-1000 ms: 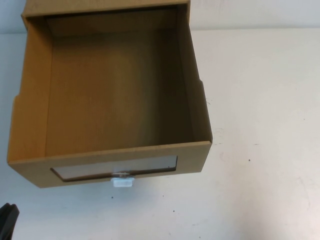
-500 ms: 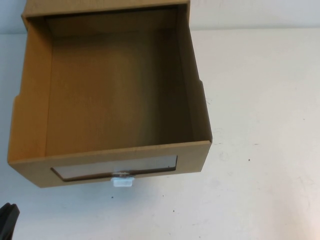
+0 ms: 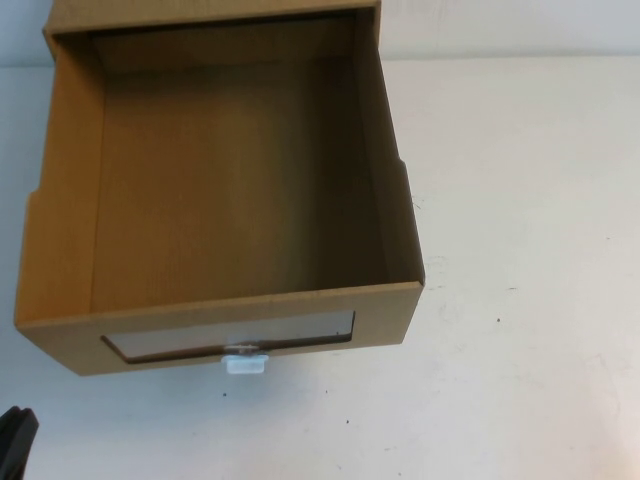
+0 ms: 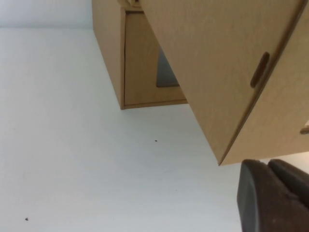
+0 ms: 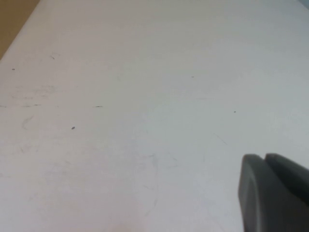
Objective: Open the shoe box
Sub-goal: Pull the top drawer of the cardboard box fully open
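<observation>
The brown cardboard shoe box (image 3: 60,200) stands open at the left of the high view, and its inside is bare. Its front panel (image 3: 385,308) has a clear window and a small white tab (image 3: 245,362). My left gripper (image 3: 12,440) sits at the table's near left corner, shut and holding nothing, short of the box. In the left wrist view, the shut left gripper (image 4: 267,164) lies just below a corner of the box (image 4: 217,63). My right gripper (image 5: 264,157) is shut and hangs over bare table, with only a sliver of the box (image 5: 12,14) in view.
The white table (image 3: 520,250) spreads out to the right of the box and in front of it, marked only by small dark specks. A slot (image 4: 259,70) is cut into the box's side panel.
</observation>
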Available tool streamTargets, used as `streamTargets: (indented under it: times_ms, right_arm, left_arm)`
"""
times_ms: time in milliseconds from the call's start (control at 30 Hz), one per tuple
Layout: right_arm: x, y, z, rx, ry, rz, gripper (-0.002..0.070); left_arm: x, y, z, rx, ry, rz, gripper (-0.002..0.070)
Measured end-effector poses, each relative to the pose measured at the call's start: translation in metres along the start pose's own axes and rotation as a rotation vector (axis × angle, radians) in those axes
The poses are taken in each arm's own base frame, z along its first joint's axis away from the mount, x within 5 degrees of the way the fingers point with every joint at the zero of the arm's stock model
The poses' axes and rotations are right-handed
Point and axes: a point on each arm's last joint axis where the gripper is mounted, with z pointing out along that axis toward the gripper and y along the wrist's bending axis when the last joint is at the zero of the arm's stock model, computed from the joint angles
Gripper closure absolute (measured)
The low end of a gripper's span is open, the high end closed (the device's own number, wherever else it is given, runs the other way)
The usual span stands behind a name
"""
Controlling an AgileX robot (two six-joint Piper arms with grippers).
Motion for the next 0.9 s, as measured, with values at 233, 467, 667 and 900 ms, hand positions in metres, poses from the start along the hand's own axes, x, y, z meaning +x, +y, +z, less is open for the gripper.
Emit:
streamTargets:
  times_ms: [233,467,667,900]
  right_arm:
    - [0.0,0.0,0.0,0.0,0.0,0.0,0.069]
    - [0.0,0.0,0.0,0.0,0.0,0.0,0.0689]
    - [0.0,0.0,0.0,0.0,0.0,0.0,0.069]
    - [0.0,0.0,0.0,0.0,0.0,0.0,0.0689]
  left_arm:
    - [0.0,0.0,0.0,0.0,0.0,0.0,0.068]
    - [0.0,0.0,0.0,0.0,0.0,0.0,0.068]
    - [-0.0005,0.0006,0.0,-0.007,-0.006,0.025,0.068]
    - [-0.0043,0.0077,-0.004,-0.098,-0.065,0.106,0.068]
